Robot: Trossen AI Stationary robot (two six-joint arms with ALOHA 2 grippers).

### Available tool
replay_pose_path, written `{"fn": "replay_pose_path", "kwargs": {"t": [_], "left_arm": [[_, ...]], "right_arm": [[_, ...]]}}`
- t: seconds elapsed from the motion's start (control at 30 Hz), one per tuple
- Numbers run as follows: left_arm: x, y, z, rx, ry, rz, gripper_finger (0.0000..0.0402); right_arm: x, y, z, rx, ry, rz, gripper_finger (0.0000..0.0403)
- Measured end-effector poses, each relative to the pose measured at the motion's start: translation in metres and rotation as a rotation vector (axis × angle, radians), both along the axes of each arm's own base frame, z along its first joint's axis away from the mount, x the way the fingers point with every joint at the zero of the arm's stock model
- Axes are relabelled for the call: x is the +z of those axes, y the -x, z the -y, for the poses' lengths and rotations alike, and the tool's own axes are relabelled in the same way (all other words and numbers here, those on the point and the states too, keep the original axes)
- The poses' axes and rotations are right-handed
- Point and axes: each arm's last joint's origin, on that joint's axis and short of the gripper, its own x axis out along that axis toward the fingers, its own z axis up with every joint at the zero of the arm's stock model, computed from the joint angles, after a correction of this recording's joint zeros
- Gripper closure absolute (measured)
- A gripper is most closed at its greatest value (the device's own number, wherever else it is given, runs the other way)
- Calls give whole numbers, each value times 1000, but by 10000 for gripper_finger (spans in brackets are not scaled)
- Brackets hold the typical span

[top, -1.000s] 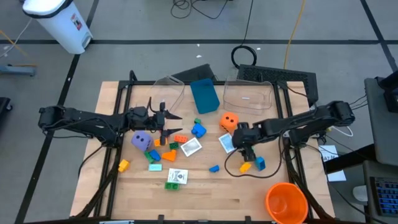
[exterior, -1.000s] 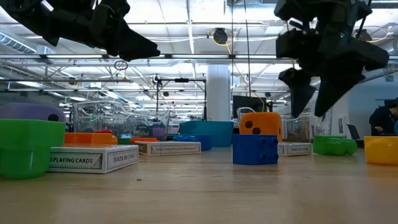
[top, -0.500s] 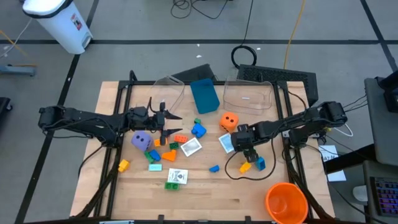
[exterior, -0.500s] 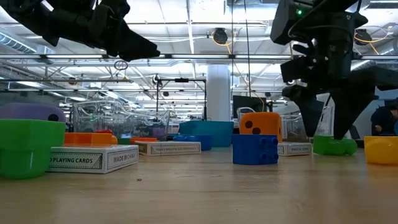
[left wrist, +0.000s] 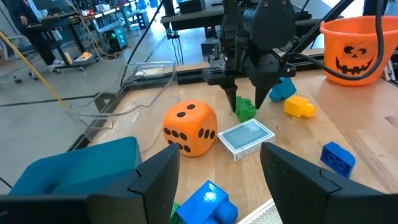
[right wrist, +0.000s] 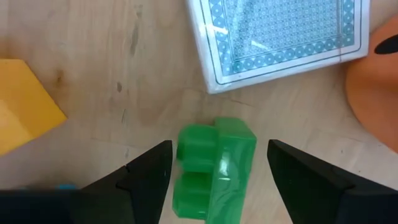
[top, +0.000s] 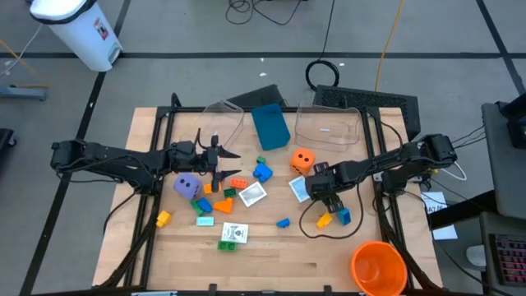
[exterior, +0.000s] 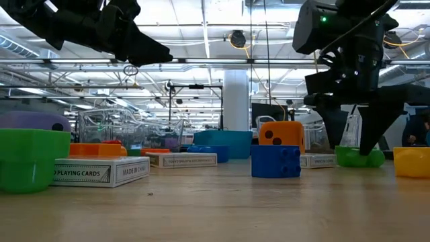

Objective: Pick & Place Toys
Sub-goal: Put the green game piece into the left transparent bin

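Green brick point(right wrist: 214, 167) sits between parted fingers of right gripper point(right wrist: 214, 180), ungripped.

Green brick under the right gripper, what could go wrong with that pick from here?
1. The right gripper straddles the green brick with open jaws, but the brick sits skewed; closing may twist it out.
2. The card pack lies right beside the brick, so a finger could nudge it.
3. The orange die sits close behind.

Open right claw point(right wrist: 214, 171) straddles a green brick point(right wrist: 214, 167) beside a card pack point(right wrist: 280, 37).
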Motion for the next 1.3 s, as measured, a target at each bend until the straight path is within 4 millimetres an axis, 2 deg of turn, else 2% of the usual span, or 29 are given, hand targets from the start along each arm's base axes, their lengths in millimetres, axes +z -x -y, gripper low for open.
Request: {"fn": "replay_pose_path", "kwargs": {"t": [0.23,0.57,1.13,1.3], "left_arm": [[0,0,0,1,3,-2,172],[-1,0,0,1,4,-15,172],[-2,0,0,2,8,-21,172],[-2,0,0,2,8,-21,172]], "right_arm": [[0,0,0,-19,-2,4,152],[-17,10,2,-104,12,0,152],[-17,8,3,-113,38,24,152],[-17,8,3,-113,38,24,170]]}}
